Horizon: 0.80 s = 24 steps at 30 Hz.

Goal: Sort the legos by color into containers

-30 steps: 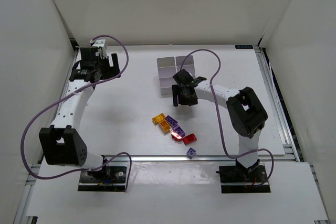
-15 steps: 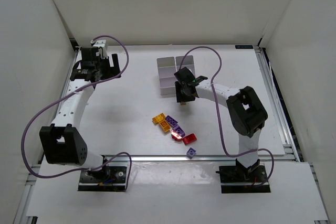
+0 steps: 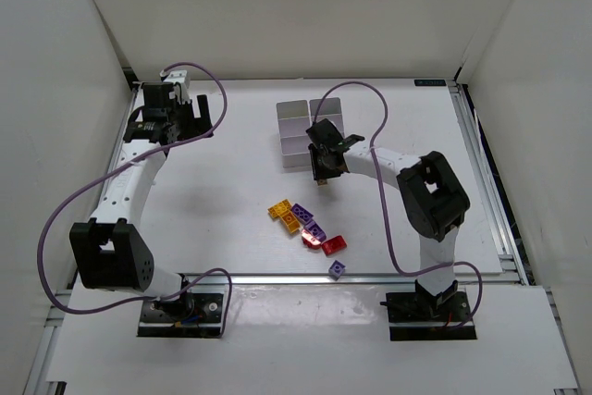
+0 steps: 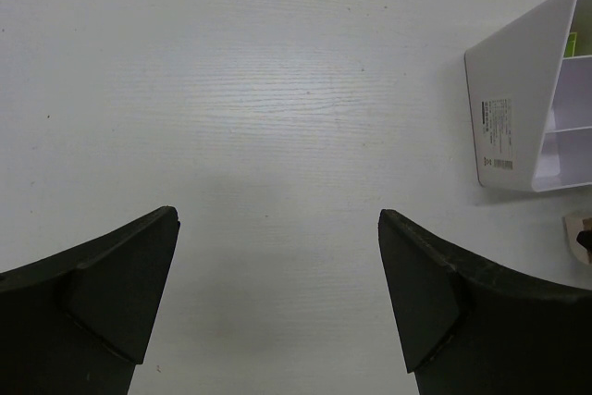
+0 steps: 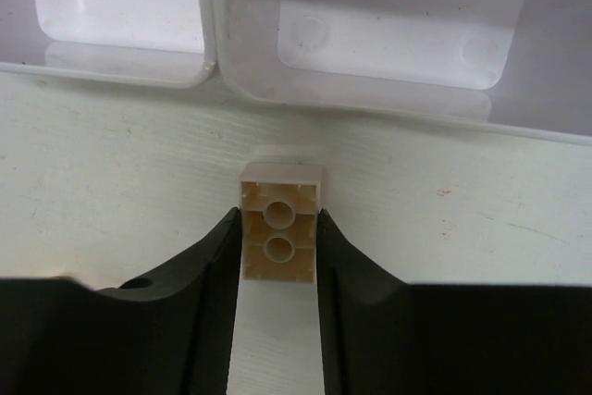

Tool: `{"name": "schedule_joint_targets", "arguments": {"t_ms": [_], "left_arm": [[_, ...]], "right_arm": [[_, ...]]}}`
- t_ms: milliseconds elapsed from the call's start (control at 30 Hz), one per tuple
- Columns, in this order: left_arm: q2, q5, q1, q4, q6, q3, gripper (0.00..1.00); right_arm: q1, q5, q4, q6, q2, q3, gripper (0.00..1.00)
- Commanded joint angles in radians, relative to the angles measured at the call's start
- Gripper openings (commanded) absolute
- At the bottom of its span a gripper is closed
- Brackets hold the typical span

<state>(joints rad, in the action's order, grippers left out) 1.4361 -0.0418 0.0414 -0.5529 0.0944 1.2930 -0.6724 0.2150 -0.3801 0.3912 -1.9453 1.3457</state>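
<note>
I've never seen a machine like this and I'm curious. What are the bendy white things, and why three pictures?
They are two robot arms bolted to a table. One picture looks down from above. The other two come from small cameras on the wrists, so you see each arm's black fingers. The left gripper is open and holds nothing. The right gripper pinches a tan brick just in front of the white containers. More legos, orange, purple and red, lie close together on the table.
</note>
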Motion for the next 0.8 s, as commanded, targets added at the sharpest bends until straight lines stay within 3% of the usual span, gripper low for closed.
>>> {"name": "schedule_joint_targets", "arguments": {"t_ms": [0,400,767], "left_arm": [[-0.006,-0.018,-0.005,0.005,-0.001,0.034,1.0],[0.017,-0.089,0.002,0.013,0.022,0.061,0.99],[0.06,-0.092,0.005,0.016,0.03,0.12,1.0]], "right_arm": [[0.005,0.043,0.017,-0.02,0.065,-0.006,0.17],[0.005,0.08,-0.117,-0.127,0.397,0.004,0.1],[0.063,0.075,-0.046,-0.144,0.232,0.098,0.09]]}}
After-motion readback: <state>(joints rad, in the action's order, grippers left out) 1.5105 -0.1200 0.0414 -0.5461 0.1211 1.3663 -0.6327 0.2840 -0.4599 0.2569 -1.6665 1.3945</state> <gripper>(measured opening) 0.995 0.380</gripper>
